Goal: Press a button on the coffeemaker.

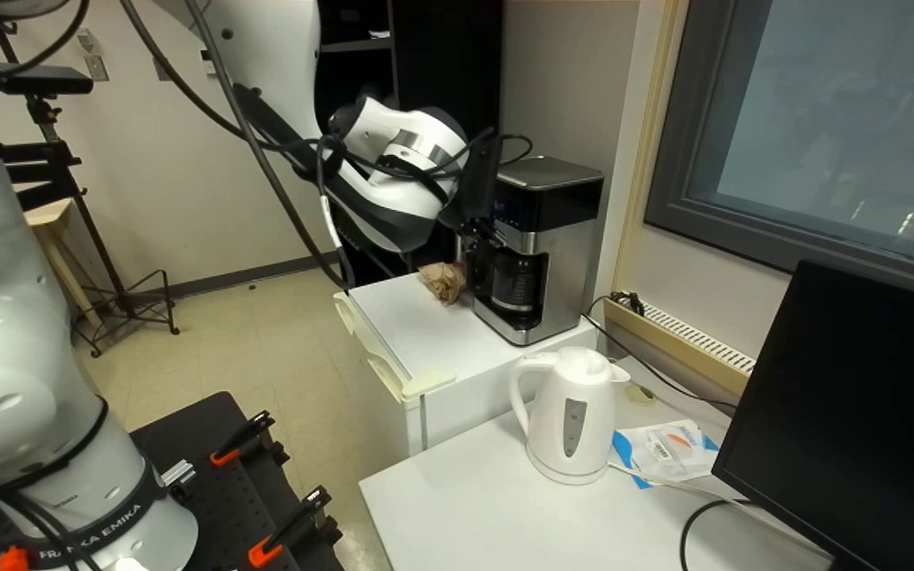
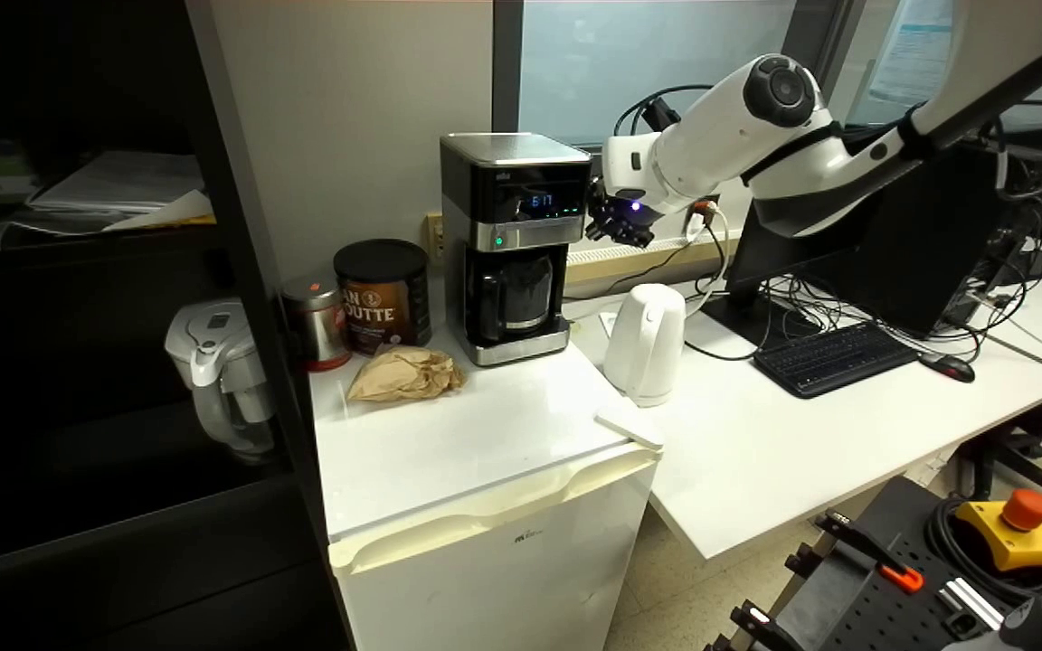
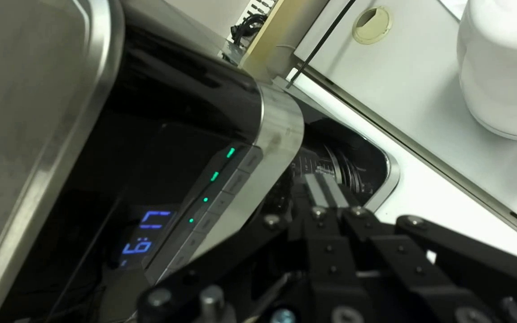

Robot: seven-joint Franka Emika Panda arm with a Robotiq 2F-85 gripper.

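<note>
Coffeemaker (image 2: 514, 240) between canister (image 2: 383, 297) and kettle (image 2: 646, 345)

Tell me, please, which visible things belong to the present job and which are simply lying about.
For the button press:
boxy black and silver coffeemaker
its row of grey buttons
black two-finger gripper

Just lying about:
white plastic electric kettle
crumpled brown paper bag
black-lidded round brown can
flat black keyboard
</note>
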